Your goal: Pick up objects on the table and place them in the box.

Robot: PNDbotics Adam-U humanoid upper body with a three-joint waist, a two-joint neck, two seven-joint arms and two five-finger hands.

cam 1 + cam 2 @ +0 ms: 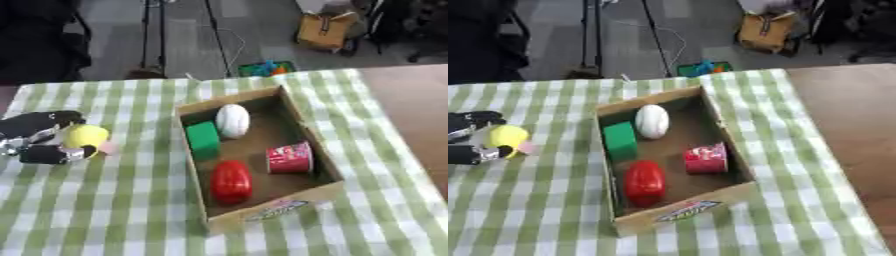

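Box mid-bench holds white ball, green block, red egg, red cup. Left robot hand near bench's left edge, fingers curled around yellow toy.

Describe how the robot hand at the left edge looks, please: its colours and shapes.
Only the left robot hand shows. It is mostly black, with thick rounded fingers of glossy black shells. A silver metal part sits at the view's left edge, between the black parts. No cables or markings can be made out. The right robot hand is not in view.
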